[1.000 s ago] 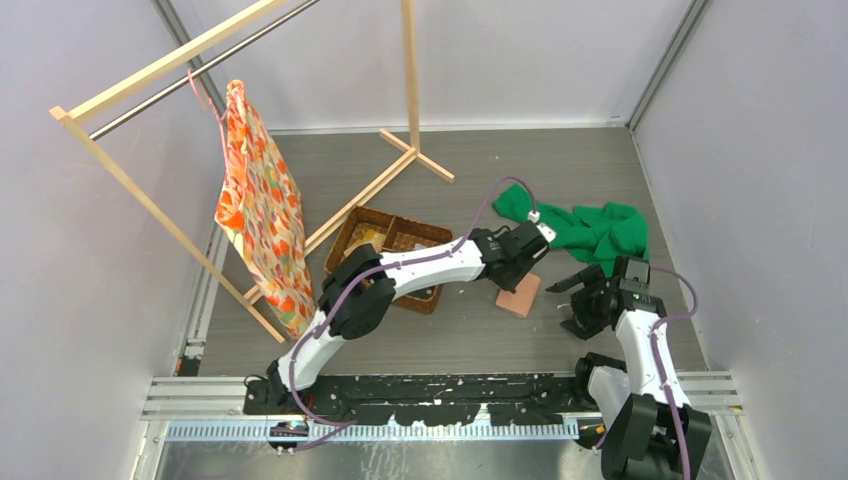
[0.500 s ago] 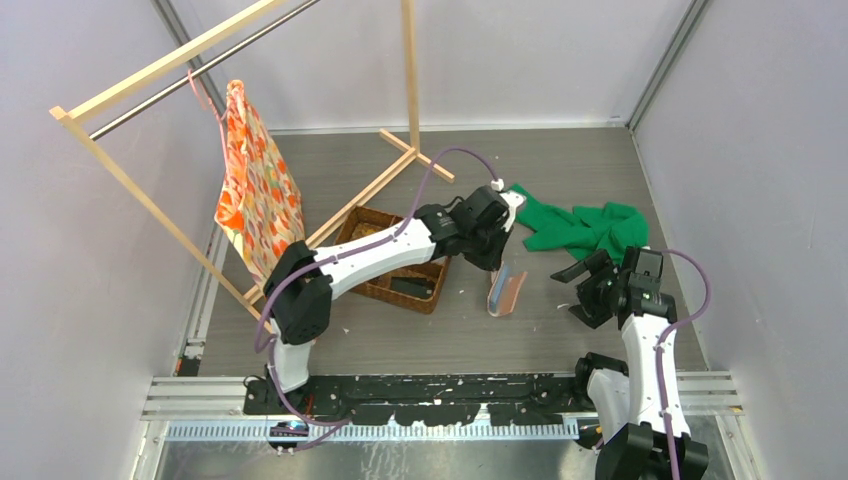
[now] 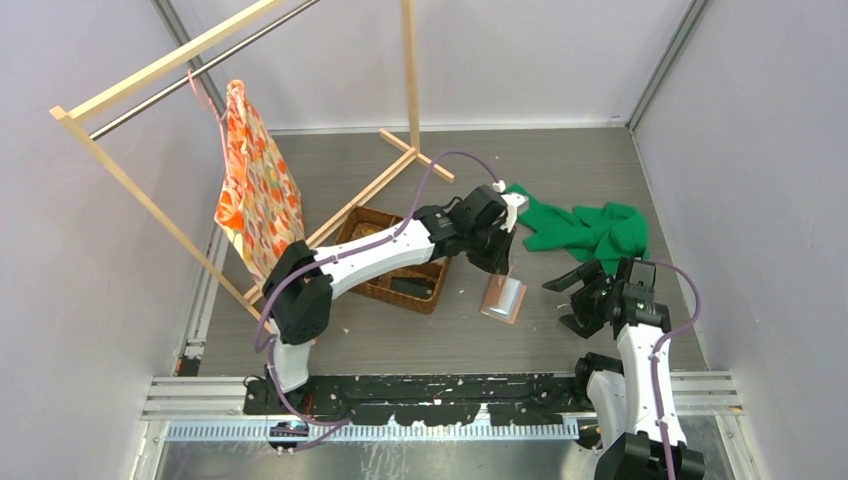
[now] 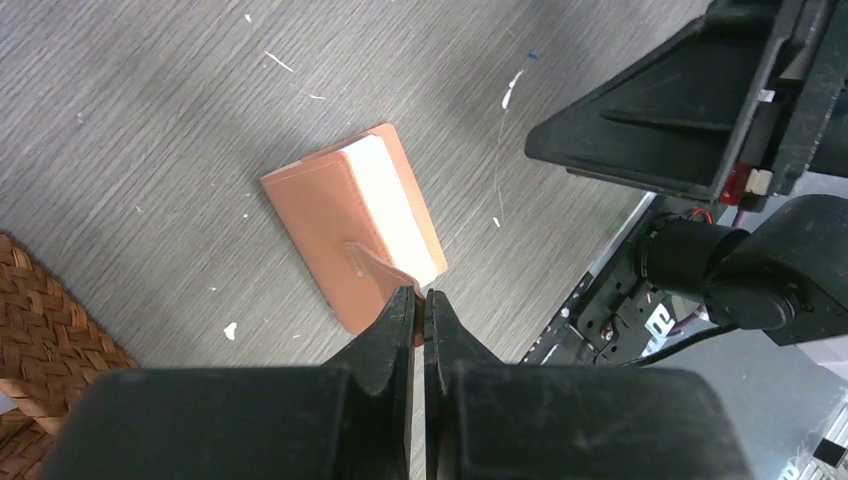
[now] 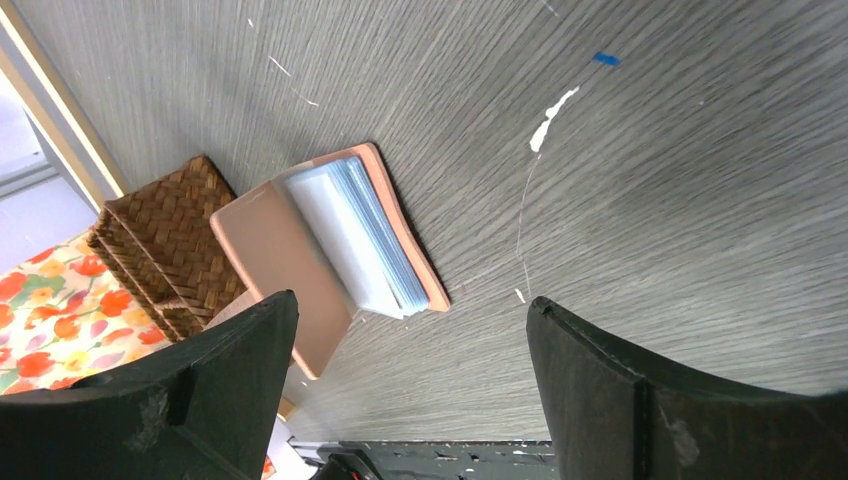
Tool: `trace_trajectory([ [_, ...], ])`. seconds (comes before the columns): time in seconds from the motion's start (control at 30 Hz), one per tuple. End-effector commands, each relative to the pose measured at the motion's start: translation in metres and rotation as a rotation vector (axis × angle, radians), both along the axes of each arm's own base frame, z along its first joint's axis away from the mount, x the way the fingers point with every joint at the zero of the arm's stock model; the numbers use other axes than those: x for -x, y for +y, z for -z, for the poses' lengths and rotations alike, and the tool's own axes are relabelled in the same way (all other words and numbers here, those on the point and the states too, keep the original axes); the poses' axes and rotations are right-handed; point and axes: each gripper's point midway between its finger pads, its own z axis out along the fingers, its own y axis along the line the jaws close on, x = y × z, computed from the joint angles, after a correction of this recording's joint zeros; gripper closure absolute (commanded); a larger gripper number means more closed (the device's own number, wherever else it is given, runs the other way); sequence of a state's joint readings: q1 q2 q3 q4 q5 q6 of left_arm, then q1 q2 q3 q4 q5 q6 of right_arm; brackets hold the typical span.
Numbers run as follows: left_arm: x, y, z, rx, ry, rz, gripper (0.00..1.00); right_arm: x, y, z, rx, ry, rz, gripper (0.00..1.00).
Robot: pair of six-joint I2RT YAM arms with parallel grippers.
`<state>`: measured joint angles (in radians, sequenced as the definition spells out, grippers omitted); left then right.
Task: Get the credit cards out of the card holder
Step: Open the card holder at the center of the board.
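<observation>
The card holder (image 4: 330, 220) at the tips of the left hand (image 4: 422, 300) has a salmon-pink, leather-like skin, matt and smooth. The cards (image 5: 350, 230) stacked between its covers look like thin plastic, pale bluish-white with a slight sheen. Both the left hand and the right hand (image 5: 410, 300) have fingers of matt black plastic. The bench (image 4: 150, 120) under them is grey with a fine wood grain, matt, with white flecks. Beside the left hand, the basket (image 4: 40, 320) is rough brown woven wicker. Beyond the right hand, the green cloth (image 3: 590, 230) looks soft, matt and crumpled.
</observation>
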<state>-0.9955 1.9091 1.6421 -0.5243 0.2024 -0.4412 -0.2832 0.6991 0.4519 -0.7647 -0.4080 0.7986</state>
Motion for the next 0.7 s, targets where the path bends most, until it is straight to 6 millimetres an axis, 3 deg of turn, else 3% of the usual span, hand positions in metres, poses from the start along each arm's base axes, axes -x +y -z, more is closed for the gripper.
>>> trace_trajectory([
  [0.0,-0.006,0.005,-0.009,0.051,-0.005,-0.029,1.00,-0.006,0.008,-0.012,-0.029,-0.049,-0.023,0.10],
  [0.17,-0.021,0.029,0.004,0.015,0.004,-0.056,0.99,-0.018,0.016,-0.020,-0.037,-0.091,-0.025,0.08],
  [0.33,-0.039,0.048,0.024,-0.043,0.020,-0.046,0.99,-0.048,0.030,-0.033,-0.054,-0.134,-0.020,0.06],
  [0.67,-0.055,0.084,0.041,-0.225,-0.019,-0.062,0.99,-0.076,0.063,-0.011,-0.112,-0.090,-0.059,0.01],
])
